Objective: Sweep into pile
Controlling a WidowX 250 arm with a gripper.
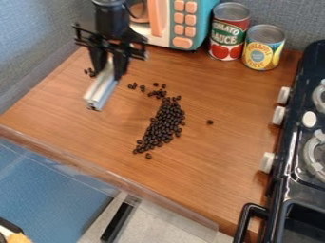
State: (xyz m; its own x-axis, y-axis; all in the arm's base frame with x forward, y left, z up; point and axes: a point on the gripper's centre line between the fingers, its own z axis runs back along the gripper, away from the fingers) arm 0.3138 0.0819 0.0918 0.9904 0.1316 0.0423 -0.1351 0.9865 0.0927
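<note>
At the far left of the wooden counter (215, 161), a few stray beans (91, 72) lay just beside the gripper (109, 71). Its jaws were clamped on a pale, ridged bar (101, 90), which slanted down toward us; whether its lower end touched the wood or hung a little above it, we couldn't quite make out.

To the right of the bar we found a loose scatter (142, 88), and next to that the main pile (165, 121), a long, curved band of dark beans that ran down toward the front of the counter, with one more bean (148, 156) just off its lower tip. The toy microwave (171, 21) stood behind. Further right, a lone bean (210, 122) sat well apart from the rest, then came the red can (229, 31) and the yellow can (262, 47) at the back, and the toy stove (295, 142) along the right side.

We judged the gathering to be partly done, with the sweep of the left-hand strays in hand. The next move called for setting the bar low on their outer side and pushing gently rightward into the band. The lone bean would need a separate stroke leftward.
</note>
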